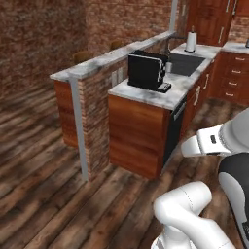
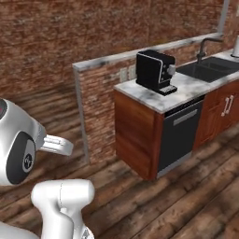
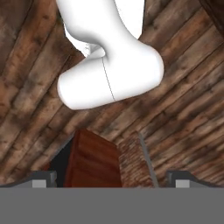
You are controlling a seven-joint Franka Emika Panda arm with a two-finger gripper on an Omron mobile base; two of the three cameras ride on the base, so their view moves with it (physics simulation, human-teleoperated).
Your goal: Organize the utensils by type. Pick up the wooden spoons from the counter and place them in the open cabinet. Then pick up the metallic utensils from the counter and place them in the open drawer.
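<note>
The counter (image 1: pixel 181 88) (image 2: pixel 189 88) is a white marble top on a reddish-brown wooden base, standing ahead of me across the plank floor. In the hand view its wooden end panel (image 3: pixel 94 162) sits between my fingertips, beside a strip of brick. My gripper (image 3: pixel 112 179) is open, its two fingertips (image 3: pixel 43 178) far apart with nothing between them, pointing down over the floor well short of the counter. The wooden spoons, the metallic utensils, the open cabinet and the open drawer are out of view.
A black coffee machine (image 1: pixel 146 70) (image 2: pixel 155 70) stands on the counter's near end, with a dark sink (image 1: pixel 186 63) (image 2: pixel 207 67) and a paper towel roll (image 1: pixel 190 41) beyond. A brick half-wall with a grey ledge (image 1: pixel 102 58) backs it. Open wooden floor (image 1: pixel 39 185) lies left.
</note>
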